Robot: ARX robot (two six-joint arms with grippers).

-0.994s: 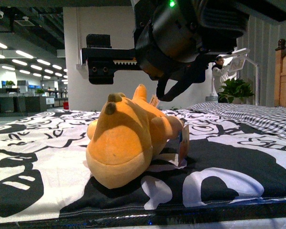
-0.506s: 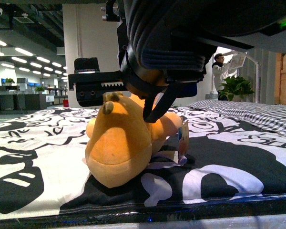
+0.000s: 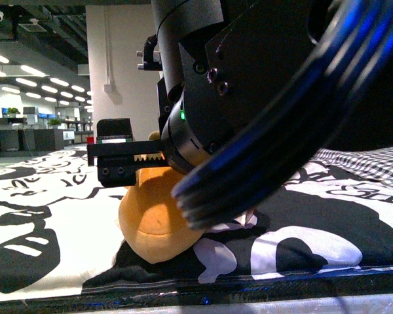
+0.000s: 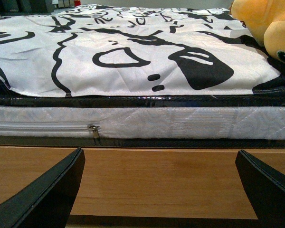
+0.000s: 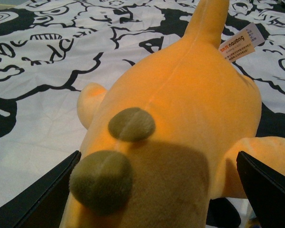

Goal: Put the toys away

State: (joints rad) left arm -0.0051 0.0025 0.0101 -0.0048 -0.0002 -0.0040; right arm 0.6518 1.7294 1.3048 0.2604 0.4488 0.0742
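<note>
The right arm (image 3: pixel 249 98) fills most of the front view, a dark bulk with a bundle of cables sweeping across the foreground and a small green light on its wrist. It reaches forward and down over the bed (image 3: pixel 46 203), so that the toothed body of its claw sits just above the plush animal (image 3: pixel 154 219). Only the toy's pale, rounded front end shows beneath the arm from here. The right wrist view gives what the front view hides. The right claw (image 5: pixel 157 156) is released, its two dark fingers (image 5: pixel 38 199) spread wide to either side of the toy's head and casting a shadow on it. Whether they touch the fabric cannot be told. Two dark ears (image 5: pixel 131 124) lie between them, the orange back runs away from the camera, and a paper hang tag (image 5: pixel 237 45) sticks out near the far end. The toy lies on the black-and-white sheet (image 5: pixel 42 95). The left wrist view sits low, facing the bed's side. It shows the quilted mattress (image 4: pixel 190 123) with a zip (image 4: pixel 92 130), the wooden frame (image 4: pixel 156 180) below, and part of the toy at the far corner. The left claw (image 4: pixel 159 156) is released and empty, its fingers wide apart.
</note>
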